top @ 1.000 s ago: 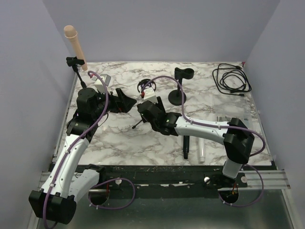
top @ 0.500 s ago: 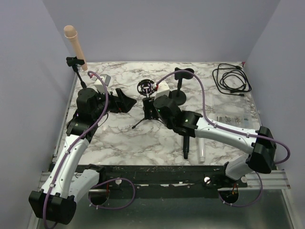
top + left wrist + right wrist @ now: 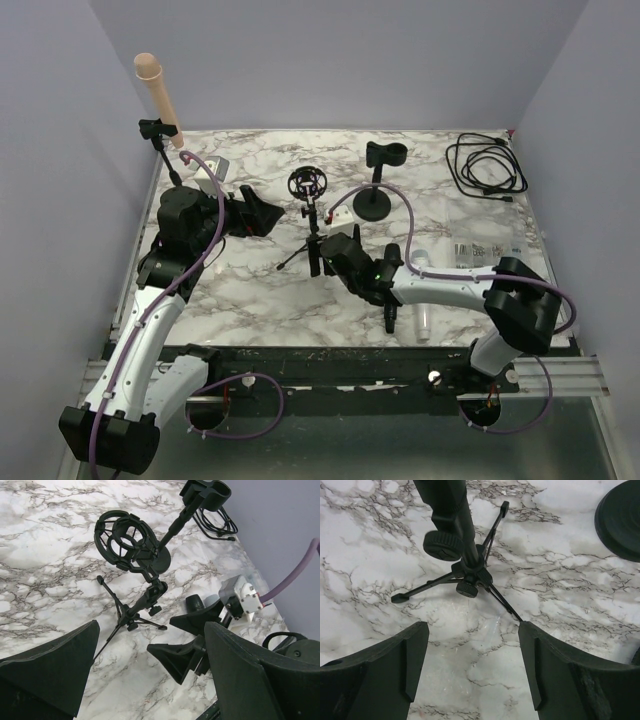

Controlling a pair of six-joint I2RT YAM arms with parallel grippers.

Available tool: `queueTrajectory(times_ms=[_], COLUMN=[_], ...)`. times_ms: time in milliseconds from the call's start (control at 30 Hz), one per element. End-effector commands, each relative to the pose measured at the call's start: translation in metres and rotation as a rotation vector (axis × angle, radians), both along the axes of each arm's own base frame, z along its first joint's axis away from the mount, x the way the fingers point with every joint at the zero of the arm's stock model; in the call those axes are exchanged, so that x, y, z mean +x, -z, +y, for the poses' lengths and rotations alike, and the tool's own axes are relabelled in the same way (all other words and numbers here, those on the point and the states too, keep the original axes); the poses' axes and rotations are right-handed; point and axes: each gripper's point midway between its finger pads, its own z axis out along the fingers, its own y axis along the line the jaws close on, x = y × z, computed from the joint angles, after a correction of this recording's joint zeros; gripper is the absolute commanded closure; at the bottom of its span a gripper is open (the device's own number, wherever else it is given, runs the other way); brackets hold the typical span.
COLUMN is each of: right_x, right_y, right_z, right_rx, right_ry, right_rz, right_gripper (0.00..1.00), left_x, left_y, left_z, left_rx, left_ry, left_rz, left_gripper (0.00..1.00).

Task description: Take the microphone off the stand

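A small black tripod stand [image 3: 312, 228] with an empty ring shock mount [image 3: 307, 184] stands mid-table; it also shows in the left wrist view [image 3: 145, 600] and the right wrist view [image 3: 469, 572]. A beige microphone [image 3: 155, 85] sits in a clip stand [image 3: 156, 131] at the far left corner. A black microphone [image 3: 390, 312] and a white one [image 3: 423, 318] lie on the table by the right arm. My right gripper [image 3: 316, 256] [image 3: 472, 680] is open and empty, just on the near side of the tripod legs. My left gripper [image 3: 266, 214] [image 3: 150, 690] is open and empty, left of the tripod.
A round-base stand with an empty clip [image 3: 373, 198] stands behind the tripod. A coiled black cable [image 3: 487, 166] lies at the back right. A clear packet [image 3: 482, 250] lies at the right. Walls close in the left, back and right sides.
My right arm has swung and its gripper has come down from beside the shock mount to the near side of the tripod's legs. The left arm has barely moved.
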Motion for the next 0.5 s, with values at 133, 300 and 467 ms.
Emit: queueTrajectory(times_ms=[133,300,467], right_x=[0.022,0.041,0.057], right_y=[0.005,0.027,0.038], right_z=[0.03,0.027,0.022], right_rx=[0.164,0.149,0.108], right_ry=[0.029,0.166,0.21], right_rz=[-0.087,-0.113,-0.193], right_gripper=[0.21,0.21,0.29], left_x=[0.003,0.002,0.002], left_y=[-0.003,-0.004,-0.005], left_z=[0.005,0.008,0.009], left_rx=[0.009,0.013,0.014], left_ry=[-0.024,-0.039,-0.043], left_rz=[-0.029,-0.038,-0.042], left_gripper=[0.12,0.12,0.12])
